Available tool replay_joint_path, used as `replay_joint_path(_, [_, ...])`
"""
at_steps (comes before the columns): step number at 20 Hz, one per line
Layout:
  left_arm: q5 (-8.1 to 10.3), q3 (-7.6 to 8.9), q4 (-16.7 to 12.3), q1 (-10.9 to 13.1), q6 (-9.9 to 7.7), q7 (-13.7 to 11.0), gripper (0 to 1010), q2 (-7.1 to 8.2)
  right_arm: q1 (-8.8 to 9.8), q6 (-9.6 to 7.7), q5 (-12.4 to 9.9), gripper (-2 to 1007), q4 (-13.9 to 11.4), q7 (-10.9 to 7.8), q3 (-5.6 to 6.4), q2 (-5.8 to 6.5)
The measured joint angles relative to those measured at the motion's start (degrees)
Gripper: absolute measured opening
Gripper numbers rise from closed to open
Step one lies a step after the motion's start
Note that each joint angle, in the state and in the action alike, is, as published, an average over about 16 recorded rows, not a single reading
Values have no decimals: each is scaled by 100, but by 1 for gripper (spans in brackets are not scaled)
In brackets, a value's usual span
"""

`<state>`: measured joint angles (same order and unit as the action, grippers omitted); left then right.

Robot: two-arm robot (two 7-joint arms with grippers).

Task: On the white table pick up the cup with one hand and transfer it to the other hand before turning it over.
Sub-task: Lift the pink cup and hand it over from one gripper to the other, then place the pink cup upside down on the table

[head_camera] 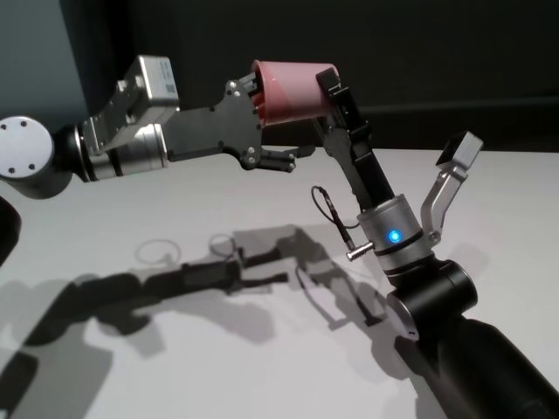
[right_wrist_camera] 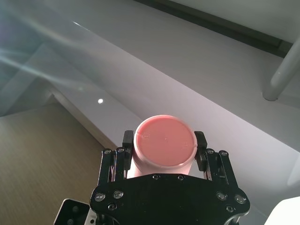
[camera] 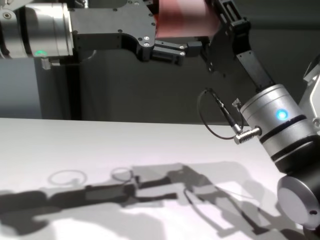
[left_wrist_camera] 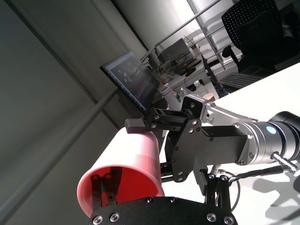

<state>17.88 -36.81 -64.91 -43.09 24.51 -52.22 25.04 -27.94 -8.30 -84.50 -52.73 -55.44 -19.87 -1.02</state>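
Note:
The pink cup point(head_camera: 293, 92) is held in the air above the white table point(head_camera: 131, 367), lying on its side with its rim toward my left arm. My right gripper point(head_camera: 307, 87) is shut on the cup's body, one finger on each side near the base, as the right wrist view point(right_wrist_camera: 164, 145) shows. My left gripper point(head_camera: 271, 131) is open: one finger reaches inside the rim point(left_wrist_camera: 105, 187), the other stands apart below the cup's wall. The chest view shows the cup point(camera: 182, 17) at the top edge.
The shadows of both arms fall on the table point(camera: 50, 150) below the cup. A dark wall stands behind the table's far edge. In the left wrist view a monitor point(left_wrist_camera: 133, 84) and an office chair point(left_wrist_camera: 255, 33) stand far off.

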Motion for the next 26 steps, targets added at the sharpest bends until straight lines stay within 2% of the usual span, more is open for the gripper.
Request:
replay_joint_path(11, [-1, 0, 4, 0, -3, 1, 1001, 1, 110, 72, -176, 748, -265, 70, -56, 177])
replay_joint_path(26, [-1, 0, 4, 0, -8, 1, 1001, 1, 282, 251, -440, 749, -613, 157, -15, 496])
